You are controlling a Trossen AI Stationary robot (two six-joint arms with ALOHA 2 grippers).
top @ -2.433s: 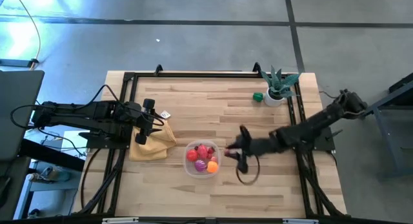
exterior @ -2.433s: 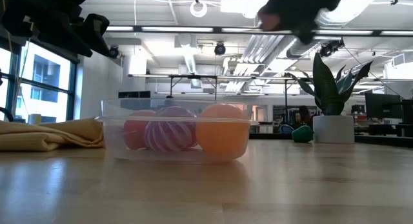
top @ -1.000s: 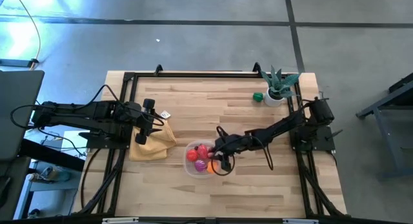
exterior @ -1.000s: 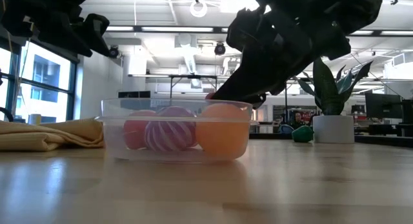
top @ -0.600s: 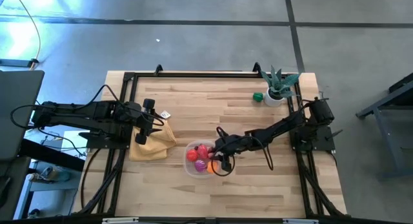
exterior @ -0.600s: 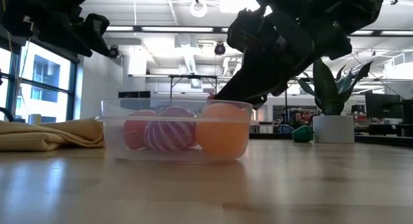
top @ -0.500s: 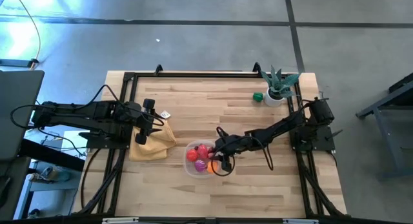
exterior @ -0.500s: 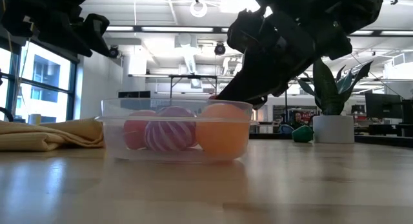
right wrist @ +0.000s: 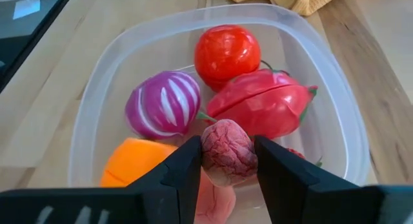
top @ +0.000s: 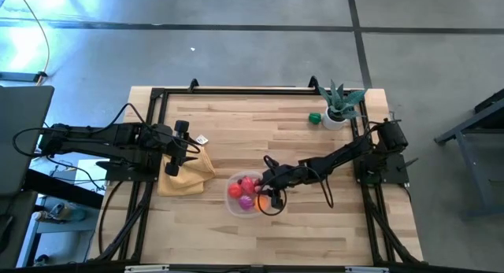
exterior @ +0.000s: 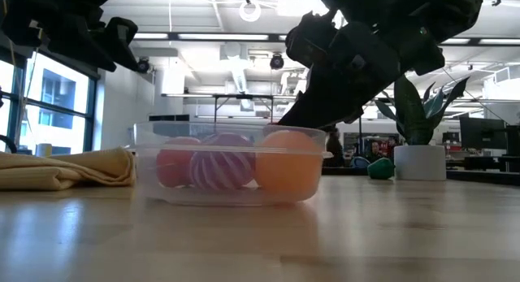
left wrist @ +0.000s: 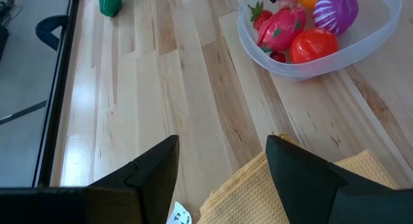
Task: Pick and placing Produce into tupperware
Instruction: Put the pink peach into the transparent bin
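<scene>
Right gripper [right wrist: 227, 161] reaches low over the clear plastic tupperware [right wrist: 332, 88], fingers pinched on a wrinkled pink toy fruit [right wrist: 227, 151]. Since a moment ago the tub has slid slightly in the low view. Inside lie a red tomato [right wrist: 227, 48], purple-striped onion [right wrist: 162, 104], orange piece [right wrist: 133, 159]; left gripper [left wrist: 222, 159] hangs spread over the mustard-yellow cloth [left wrist: 271, 192].

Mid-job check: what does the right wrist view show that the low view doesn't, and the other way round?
Only the right wrist view: the right gripper shut on a wrinkled pink piece over the tupperware, plus the red tomato and a red-pink fruit.

Only the low view: the potted plant, a green piece beside it, and the left gripper raised above the yellow cloth.

Both: tupperware, purple striped piece, orange piece.
</scene>
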